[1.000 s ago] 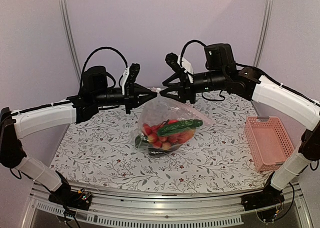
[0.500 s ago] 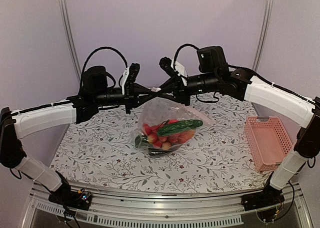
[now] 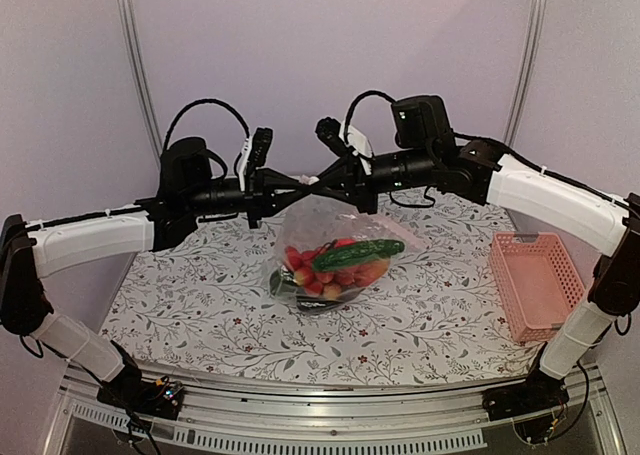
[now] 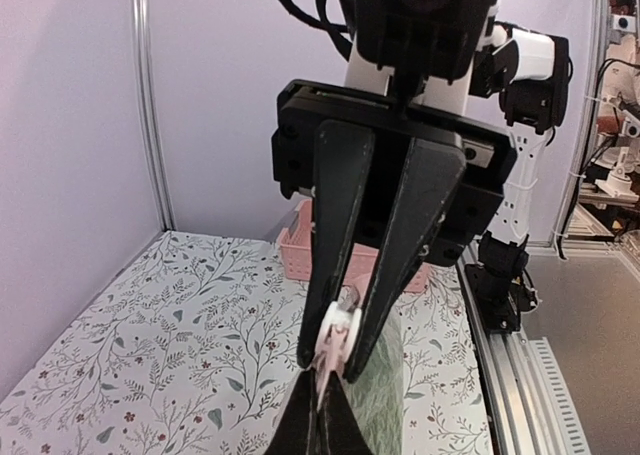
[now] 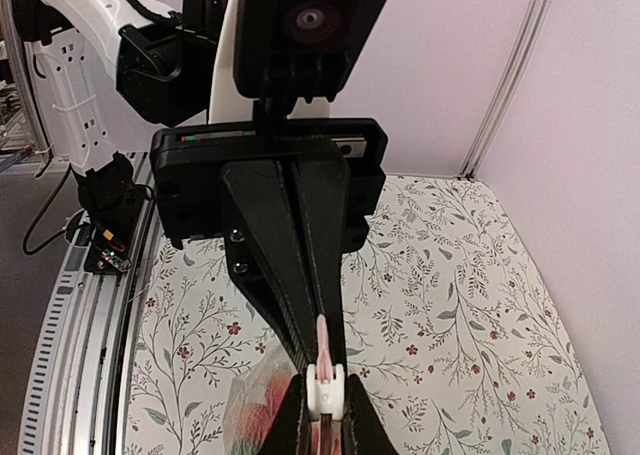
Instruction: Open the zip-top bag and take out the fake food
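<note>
A floral-print table [image 3: 200, 305] stands between lilac walls [image 3: 330, 55], with a pink basket [image 3: 540, 280] by its right edge. The bag [image 3: 335, 225] hangs over the middle, food [image 3: 335, 265] heaped in its bottom. The left gripper [image 3: 303, 184] is clamped tight on the bag's top, and the right gripper [image 3: 322, 182] pinches the white zip tab [image 5: 325, 387] there. Both wrist views cut the bag off. Single food pieces blur together.

White-shelled arms [image 3: 95, 240], black joints [image 3: 185, 170], looping black cables [image 3: 205, 101] (one per wrist), tapered black claw fingers [image 4: 340, 225]
</note>
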`<action>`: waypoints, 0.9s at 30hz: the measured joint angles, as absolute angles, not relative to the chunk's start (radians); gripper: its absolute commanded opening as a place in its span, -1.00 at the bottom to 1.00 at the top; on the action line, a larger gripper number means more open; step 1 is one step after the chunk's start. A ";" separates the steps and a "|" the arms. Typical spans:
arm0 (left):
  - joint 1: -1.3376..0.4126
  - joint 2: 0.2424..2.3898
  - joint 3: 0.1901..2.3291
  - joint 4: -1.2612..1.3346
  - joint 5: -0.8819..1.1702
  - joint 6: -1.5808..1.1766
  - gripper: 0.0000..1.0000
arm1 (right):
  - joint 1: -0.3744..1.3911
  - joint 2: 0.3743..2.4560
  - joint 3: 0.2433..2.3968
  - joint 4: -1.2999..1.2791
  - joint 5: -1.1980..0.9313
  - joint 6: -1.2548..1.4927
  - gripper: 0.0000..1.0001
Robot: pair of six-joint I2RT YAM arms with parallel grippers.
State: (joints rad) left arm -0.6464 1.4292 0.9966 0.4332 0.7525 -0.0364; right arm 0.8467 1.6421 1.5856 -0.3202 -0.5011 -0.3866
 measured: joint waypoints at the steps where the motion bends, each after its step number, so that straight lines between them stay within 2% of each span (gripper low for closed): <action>1: -0.645 1.429 0.993 0.439 0.752 -0.041 -1.00 | 0.847 1.642 1.580 -0.313 -0.498 -0.387 -1.00; 27: -0.560 1.399 0.900 0.592 0.754 -0.168 -1.00 | 0.804 1.551 1.392 -0.244 -0.440 -0.359 -0.99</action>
